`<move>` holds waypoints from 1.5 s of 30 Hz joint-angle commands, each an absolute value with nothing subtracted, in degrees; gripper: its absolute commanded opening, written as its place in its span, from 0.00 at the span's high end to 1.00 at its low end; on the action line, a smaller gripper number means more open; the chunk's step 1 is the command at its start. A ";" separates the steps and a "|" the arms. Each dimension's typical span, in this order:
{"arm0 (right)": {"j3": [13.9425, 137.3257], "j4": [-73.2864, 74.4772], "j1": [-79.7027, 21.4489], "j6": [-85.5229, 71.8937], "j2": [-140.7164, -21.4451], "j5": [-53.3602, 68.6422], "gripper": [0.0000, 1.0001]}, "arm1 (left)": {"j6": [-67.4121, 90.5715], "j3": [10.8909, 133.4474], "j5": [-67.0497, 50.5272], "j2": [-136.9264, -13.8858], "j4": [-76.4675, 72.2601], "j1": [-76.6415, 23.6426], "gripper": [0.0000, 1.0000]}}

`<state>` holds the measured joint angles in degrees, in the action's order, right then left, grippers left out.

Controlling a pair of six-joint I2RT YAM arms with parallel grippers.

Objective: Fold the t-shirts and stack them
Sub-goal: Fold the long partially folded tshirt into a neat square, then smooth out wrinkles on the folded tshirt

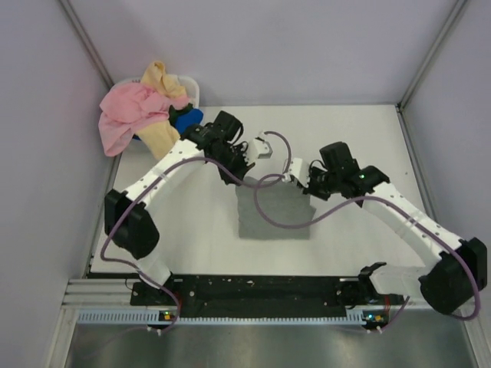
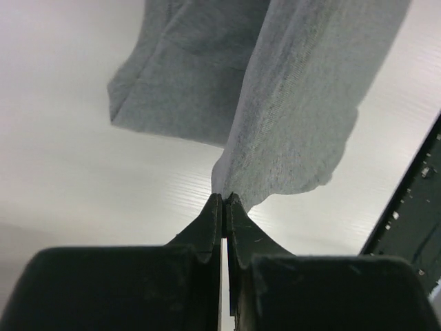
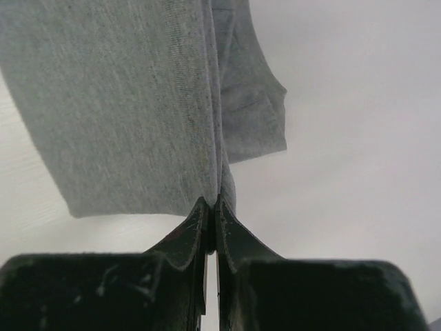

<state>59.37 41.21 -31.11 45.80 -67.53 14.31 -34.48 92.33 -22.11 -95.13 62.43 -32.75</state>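
A heather grey t-shirt (image 1: 272, 211) hangs between my two grippers above the middle of the table. My left gripper (image 1: 234, 172) is shut on its left top corner; the cloth (image 2: 289, 117) hangs away from the closed jaws (image 2: 225, 198). My right gripper (image 1: 307, 186) is shut on its right top corner; the cloth (image 3: 138, 103) drapes from the closed jaws (image 3: 213, 201). A pink shirt (image 1: 126, 111), a pale yellow shirt (image 1: 161, 103) and a blue shirt (image 1: 186, 119) lie heaped at the back left.
A small white basket (image 1: 192, 86) holds the heap of shirts in the back left corner. Purple cables (image 1: 280, 222) loop across the grey shirt. Walls close in the table on three sides. A black rail (image 1: 253, 290) runs along the near edge.
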 commanded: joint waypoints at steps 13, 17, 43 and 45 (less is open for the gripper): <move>68.72 22.50 -21.80 41.05 -92.62 11.96 1.00 | -31.03 106.07 -7.92 -117.94 55.72 -27.16 1.00; 72.06 19.87 -20.92 33.87 -99.74 7.84 0.97 | -29.18 109.42 -4.84 -122.69 53.27 -26.90 0.81; 44.13 20.40 -11.43 -34.10 -78.83 10.54 0.39 | -18.46 89.57 -22.76 -114.35 45.62 -24.43 0.45; 42.63 18.90 -11.43 -35.24 -79.98 11.95 0.44 | -18.19 88.25 -23.38 -114.52 45.18 -24.96 0.46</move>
<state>43.90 23.99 -12.19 -29.41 -79.42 8.84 -20.21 90.48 -19.59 -114.80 46.98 -24.23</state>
